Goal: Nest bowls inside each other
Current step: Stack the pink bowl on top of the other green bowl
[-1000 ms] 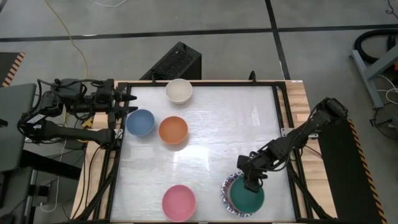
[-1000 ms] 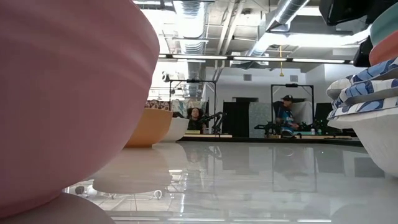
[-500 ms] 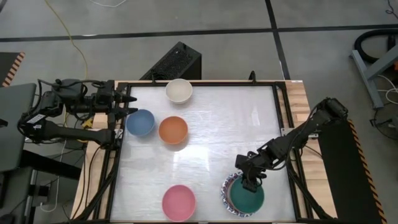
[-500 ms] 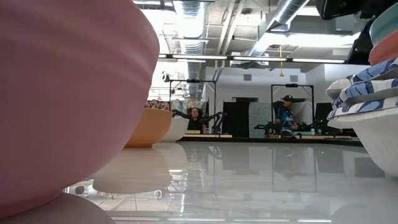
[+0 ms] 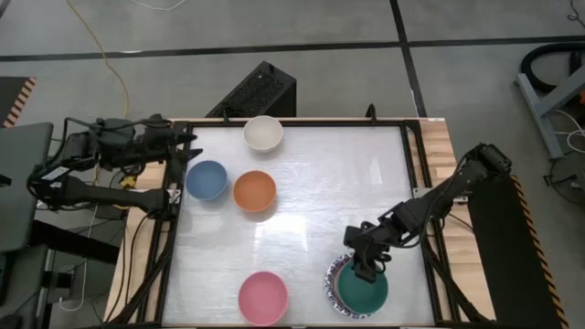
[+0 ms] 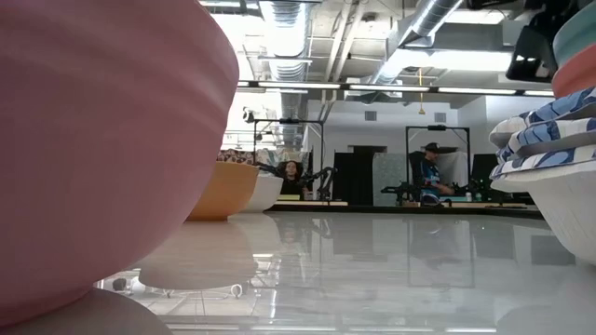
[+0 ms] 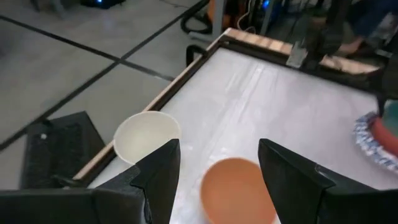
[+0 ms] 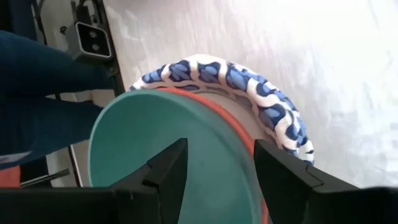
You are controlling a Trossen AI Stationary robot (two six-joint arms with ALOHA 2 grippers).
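Near the table's right front corner stands a stack of bowls: a teal bowl [image 5: 365, 290] [image 8: 161, 143] sits inside a red-orange one, and both sit in a blue-and-white patterned-rim bowl [image 8: 249, 87]. My right gripper [image 5: 366, 266] [image 8: 217, 155] hovers open over the teal bowl's far-left rim, pointing down at a slant. A white bowl [image 5: 263, 133], a blue bowl [image 5: 207, 180], an orange bowl [image 5: 255, 191] and a pink bowl [image 5: 263, 297] stand singly on the table. My left gripper [image 5: 189, 143] [image 7: 217, 152] waits open at the far left corner, above the table.
The white tabletop has a dark frame [image 5: 302, 122] around it, with wooden strips on both sides. A black box [image 5: 260, 91] sits on the floor beyond the far edge. Bare tabletop lies in the middle and far right. In the low view, people sit in the room behind.
My left gripper has tipped and turned on the spot at the far left corner. The bowls have kept their places.
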